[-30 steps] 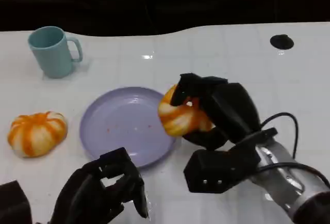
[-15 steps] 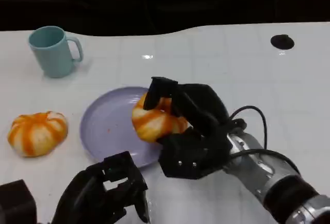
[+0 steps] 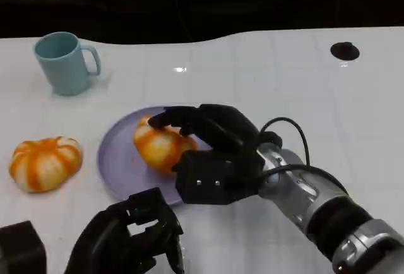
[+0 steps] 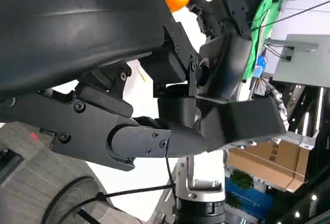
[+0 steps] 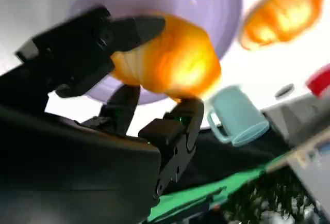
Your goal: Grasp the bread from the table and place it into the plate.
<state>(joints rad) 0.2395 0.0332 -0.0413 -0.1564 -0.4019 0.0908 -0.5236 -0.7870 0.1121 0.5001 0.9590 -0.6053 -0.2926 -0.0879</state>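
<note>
Over the purple plate (image 3: pixel 117 160), the right hand (image 3: pixel 211 144) grips the orange bread (image 3: pixel 158 146); no writing is legible.

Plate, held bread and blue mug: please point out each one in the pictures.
plate (image 3: pixel 117 160), head view, bare left part of its surface.
held bread (image 3: pixel 156 146), head view, its orange top.
blue mug (image 3: pixel 62 64), head view, its side wall.

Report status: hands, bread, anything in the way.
Right hand grips the orange-and-white striped bread roll, over the round lilac plate. Left hand low, fingers curled, holding nothing. Second striped roll and teal mug off to the side, clear.
</note>
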